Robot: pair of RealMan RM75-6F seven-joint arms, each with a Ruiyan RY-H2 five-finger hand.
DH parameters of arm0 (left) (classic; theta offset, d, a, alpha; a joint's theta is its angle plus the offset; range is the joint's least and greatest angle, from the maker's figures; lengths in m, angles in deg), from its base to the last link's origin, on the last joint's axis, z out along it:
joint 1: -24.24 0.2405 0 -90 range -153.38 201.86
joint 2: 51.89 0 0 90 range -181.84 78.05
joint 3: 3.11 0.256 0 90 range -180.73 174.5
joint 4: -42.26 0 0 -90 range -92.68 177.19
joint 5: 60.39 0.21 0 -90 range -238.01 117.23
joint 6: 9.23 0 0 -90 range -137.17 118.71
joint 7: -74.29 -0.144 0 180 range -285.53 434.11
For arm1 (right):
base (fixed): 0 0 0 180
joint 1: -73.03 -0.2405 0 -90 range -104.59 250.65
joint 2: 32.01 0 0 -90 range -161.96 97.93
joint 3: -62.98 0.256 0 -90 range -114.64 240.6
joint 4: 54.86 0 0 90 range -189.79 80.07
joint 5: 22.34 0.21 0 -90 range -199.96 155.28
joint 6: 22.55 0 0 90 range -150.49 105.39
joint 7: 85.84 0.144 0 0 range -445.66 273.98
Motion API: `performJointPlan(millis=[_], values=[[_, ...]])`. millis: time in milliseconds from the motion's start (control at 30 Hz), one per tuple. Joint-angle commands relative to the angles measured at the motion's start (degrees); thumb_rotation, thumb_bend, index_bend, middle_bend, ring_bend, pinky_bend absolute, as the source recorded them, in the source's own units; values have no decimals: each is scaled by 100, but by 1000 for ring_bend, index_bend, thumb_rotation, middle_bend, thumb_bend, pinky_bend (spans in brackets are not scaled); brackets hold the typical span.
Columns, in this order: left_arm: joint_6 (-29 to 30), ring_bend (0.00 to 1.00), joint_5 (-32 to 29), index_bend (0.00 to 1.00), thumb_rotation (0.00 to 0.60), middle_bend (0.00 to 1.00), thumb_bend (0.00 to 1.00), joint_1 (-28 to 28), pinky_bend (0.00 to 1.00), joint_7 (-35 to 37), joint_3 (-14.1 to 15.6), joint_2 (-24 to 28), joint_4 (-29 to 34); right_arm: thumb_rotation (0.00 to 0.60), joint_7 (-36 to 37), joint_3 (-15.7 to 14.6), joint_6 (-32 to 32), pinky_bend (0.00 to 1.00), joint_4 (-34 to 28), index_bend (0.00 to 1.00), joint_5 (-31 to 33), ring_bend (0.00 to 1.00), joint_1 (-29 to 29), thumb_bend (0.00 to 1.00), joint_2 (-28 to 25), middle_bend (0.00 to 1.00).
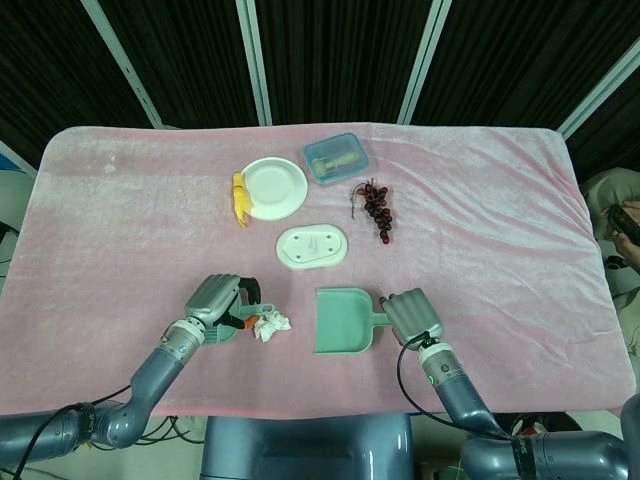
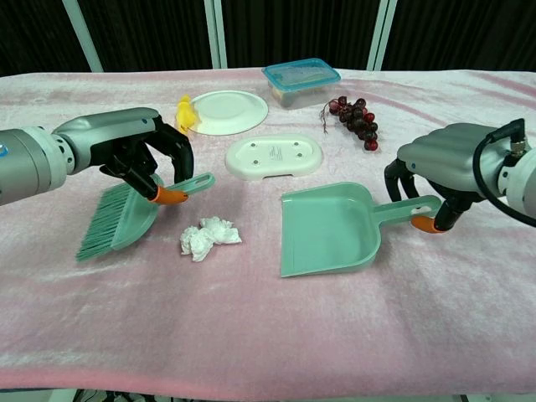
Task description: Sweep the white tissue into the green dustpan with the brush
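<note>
Left hand grips the green brush by its handle, bristles down on the pink fuzzy surface. Crumpled white tissue lies just right of the brush. Next, the flat green dustpan; right hand curls around its handle.

the cloth over the table is pale pink and plushy. the dustpan and the brush are mint green, the tissue white. both hands, the left hand and right hand, are grey metal with black fingers tipped orange. toward the top of the frame: a white plate, a white oval tray, a blue-rimmed clear box, dark red grapes, something yellow.
</note>
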Motion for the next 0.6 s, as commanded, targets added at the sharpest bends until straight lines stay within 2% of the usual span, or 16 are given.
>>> performJointPlan(millis=[33, 600], values=[[11, 901, 48, 596, 600, 595, 360, 6, 1000, 54, 3, 16, 27, 600, -21, -31, -2, 780, 3, 700, 11, 671, -2, 484, 5, 668], [-28, 901, 268, 602, 600, 598, 359, 52, 1000, 510, 14, -35, -156, 600, -211, -114, 116, 780, 2, 700, 80, 671, -49, 484, 174, 668]])
